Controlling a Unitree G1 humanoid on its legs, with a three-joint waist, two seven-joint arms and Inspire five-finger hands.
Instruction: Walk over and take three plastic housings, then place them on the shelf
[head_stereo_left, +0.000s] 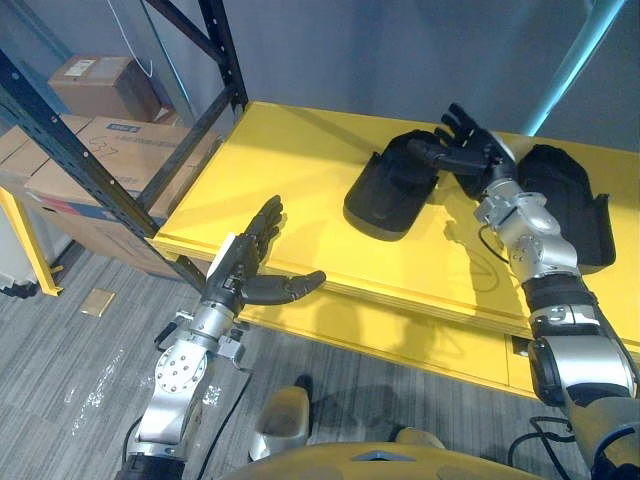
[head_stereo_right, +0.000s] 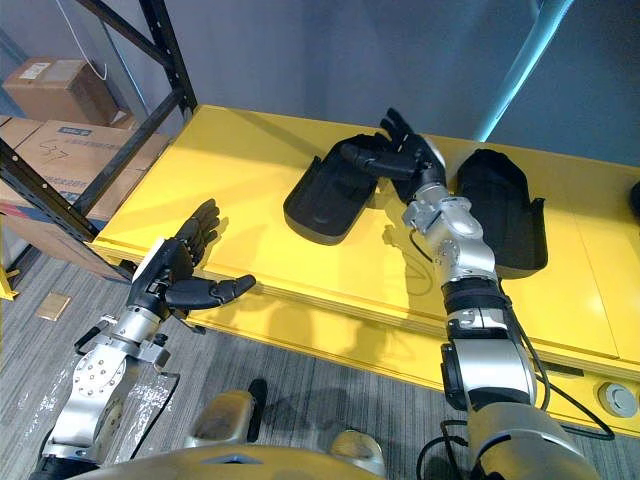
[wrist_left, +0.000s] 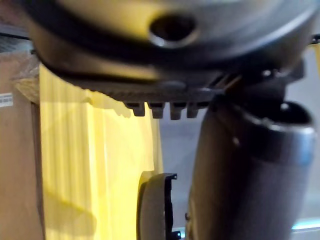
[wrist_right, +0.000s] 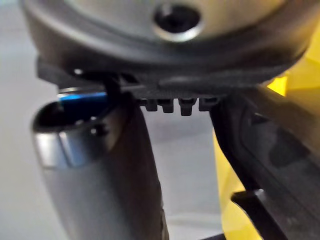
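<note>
Three black plastic housings lie on the yellow shelf (head_stereo_left: 280, 170): one in the middle (head_stereo_left: 385, 190), another further right (head_stereo_left: 572, 205), and a third just showing at the far right. My right hand (head_stereo_left: 468, 150) hovers between the first two at the far end of the middle housing, open with fingers straight and spread; its thumb (head_stereo_right: 362, 155) reaches over that housing's upper edge. The right wrist view has the housing (wrist_right: 272, 155) lying just beside the hand. My left hand (head_stereo_left: 250, 262) is open at the shelf's front left edge, thumb pointing right, holding nothing. In its wrist view the middle housing (wrist_left: 152, 207) lies ahead on the shelf.
A dark blue rack post (head_stereo_left: 90, 165) slants across the left, with cardboard boxes (head_stereo_left: 95, 85) stacked behind it. A teal pole (head_stereo_left: 575, 65) rises at the back right. Grey floor lies below the shelf's front edge.
</note>
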